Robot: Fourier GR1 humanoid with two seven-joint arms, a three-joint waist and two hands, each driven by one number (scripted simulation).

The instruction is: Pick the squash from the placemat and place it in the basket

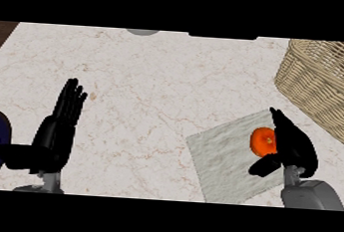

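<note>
Squash (263, 141), orange, on grey placemat (228, 159); long axis runs roughly up-down in view, stem spot facing up. Right hand (295, 145) just beside it, fingers straight, thumb below, not closed round it. Wicker basket (325, 85) at upper right. Pale marble counter (155, 82). Left hand (56, 131) open, resting at left.

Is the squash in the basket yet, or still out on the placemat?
Out. The orange squash lies on the grey placemat, with the right robot hand against its side. The wicker basket stands apart, up and to the right.
</note>
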